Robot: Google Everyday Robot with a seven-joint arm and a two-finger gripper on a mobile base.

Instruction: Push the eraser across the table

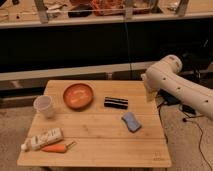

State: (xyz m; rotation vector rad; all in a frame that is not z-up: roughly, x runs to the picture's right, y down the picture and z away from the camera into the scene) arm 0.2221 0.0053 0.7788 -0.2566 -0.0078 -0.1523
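one eraser (pixel 115 102); fingers (pixel 149 93) beside table (pixel 100 136)

The table (pixel 102 150) carries an orange bowl (pixel 78 96) near its far edge, with the eraser (pixel 115 102) just right of it. A blue-grey pad (pixel 131 121) lies toward the right edge and a white cup (pixel 44 106) by the left edge. A white tube (pixel 44 139) and a carrot (pixel 56 148) sit at the near left corner. The gripper (pixel 149 92) hangs beside the far right corner

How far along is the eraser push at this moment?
Done: nothing yet. The eraser lies untouched mid-table, between the orange bowl and the blue-grey pad. In hand: the end effector hangs by the edge of the table nearest the arm, apart from the eraser. Left: reach the eraser, make contact and push it across.
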